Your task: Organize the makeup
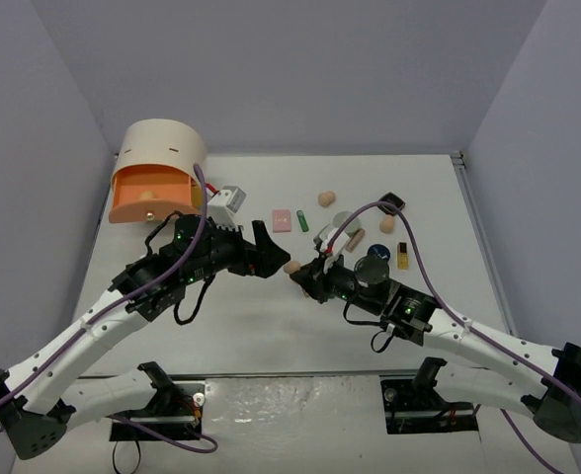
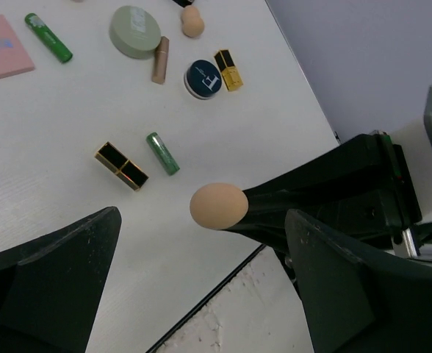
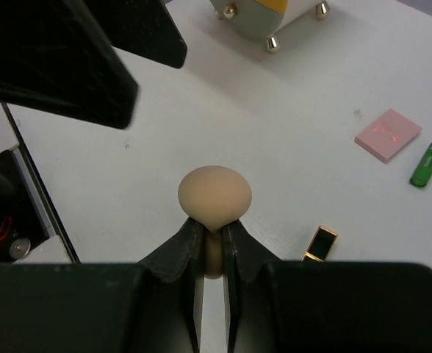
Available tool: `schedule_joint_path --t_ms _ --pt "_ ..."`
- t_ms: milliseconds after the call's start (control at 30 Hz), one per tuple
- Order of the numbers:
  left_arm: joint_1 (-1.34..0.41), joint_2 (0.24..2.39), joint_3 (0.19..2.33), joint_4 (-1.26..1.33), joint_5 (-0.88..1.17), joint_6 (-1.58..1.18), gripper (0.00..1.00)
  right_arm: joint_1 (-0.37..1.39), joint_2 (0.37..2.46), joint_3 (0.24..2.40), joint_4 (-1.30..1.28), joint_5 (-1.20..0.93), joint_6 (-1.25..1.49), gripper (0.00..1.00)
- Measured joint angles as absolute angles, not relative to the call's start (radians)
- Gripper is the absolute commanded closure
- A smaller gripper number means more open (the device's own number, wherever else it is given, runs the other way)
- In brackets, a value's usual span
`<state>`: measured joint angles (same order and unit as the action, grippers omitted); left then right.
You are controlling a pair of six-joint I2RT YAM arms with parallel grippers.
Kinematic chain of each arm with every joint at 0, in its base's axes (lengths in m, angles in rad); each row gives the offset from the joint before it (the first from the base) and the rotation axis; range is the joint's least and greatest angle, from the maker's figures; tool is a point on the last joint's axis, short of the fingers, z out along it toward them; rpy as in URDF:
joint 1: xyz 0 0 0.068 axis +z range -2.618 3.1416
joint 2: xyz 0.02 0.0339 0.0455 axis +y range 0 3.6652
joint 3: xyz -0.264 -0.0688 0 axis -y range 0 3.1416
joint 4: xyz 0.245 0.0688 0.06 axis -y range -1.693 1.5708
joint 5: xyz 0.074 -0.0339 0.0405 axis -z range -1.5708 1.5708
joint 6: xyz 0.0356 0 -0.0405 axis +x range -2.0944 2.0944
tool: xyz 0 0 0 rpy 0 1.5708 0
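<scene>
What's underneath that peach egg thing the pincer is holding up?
Only bare white table shows below the peach sponge. The sponge's narrow end is hidden between the fingers of the right pincer.
</scene>
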<state>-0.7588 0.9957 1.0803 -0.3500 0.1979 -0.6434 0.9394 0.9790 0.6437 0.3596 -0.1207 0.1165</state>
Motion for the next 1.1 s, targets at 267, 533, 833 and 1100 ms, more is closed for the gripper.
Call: schedule_joint_path --t_ms 267,533,833,1100 --pt "-0.89 1.12 1.122 -0.311 0.077 -0.696 0.26 0.951 0.924 0.643 0.384 -0.11 0.101 1.0" --pt "-0.917 1.14 1.124 -0.27 0.031 -0.735 0.44 0.951 0.885 0.637 0.393 -0.092 0.098 1.0" --pt "-0.94 1.169 1.124 -0.233 0.037 -0.76 1.0 0.951 0.877 0.62 0.385 -0.076 0.098 0.97" --pt "-0.942 1.169 1.124 -0.223 0.042 -0.767 1.0 0.956 0.866 0.613 0.392 -0.054 0.097 0.64"
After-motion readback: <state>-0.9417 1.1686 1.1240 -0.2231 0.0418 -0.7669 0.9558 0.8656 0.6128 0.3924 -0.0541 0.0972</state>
